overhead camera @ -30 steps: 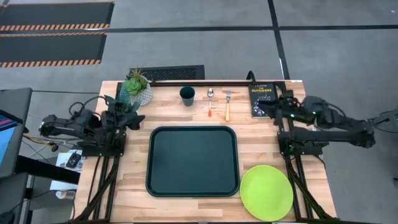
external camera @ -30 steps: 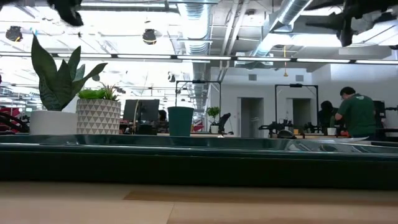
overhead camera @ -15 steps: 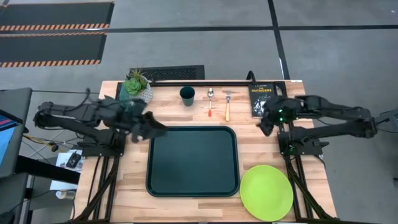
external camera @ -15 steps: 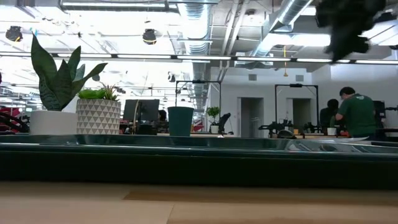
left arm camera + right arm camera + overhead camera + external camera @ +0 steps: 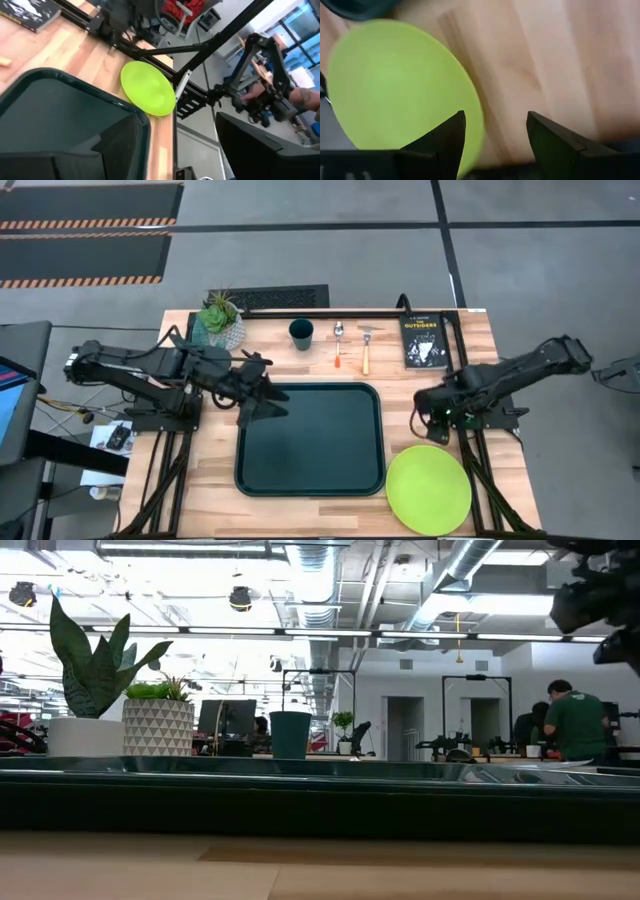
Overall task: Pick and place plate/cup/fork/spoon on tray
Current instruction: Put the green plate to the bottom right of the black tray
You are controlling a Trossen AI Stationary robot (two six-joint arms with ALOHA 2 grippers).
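Note:
The lime-green plate [image 5: 428, 490] lies flat on the table at the near right, seen too in the right wrist view as plate [image 5: 395, 90]. The dark green tray [image 5: 310, 438] rests in the middle. By the far edge, the cup [image 5: 301, 333] stands upright and the spoon [image 5: 338, 343] and fork [image 5: 366, 348] lie flat. My left gripper [image 5: 270, 392] hovers open over the tray's far left corner [image 5: 50, 110]. My right gripper [image 5: 495, 145] is open and points down above bare wood just beyond the plate's far edge; it touches nothing.
A black book [image 5: 422, 340] lies at the far right, beside the fork. A white patterned pot with a plant [image 5: 220, 320] stands at the far left corner. Bare wood shows between the tray and the plate. People sit in the room beyond the table [image 5: 575, 725].
My left gripper has swung from the table's left edge by the plant toward the right, out over the tray's far left corner. My right gripper has come from the book toward the near edge, sinking and tipping downward, to stand just beyond the plate.

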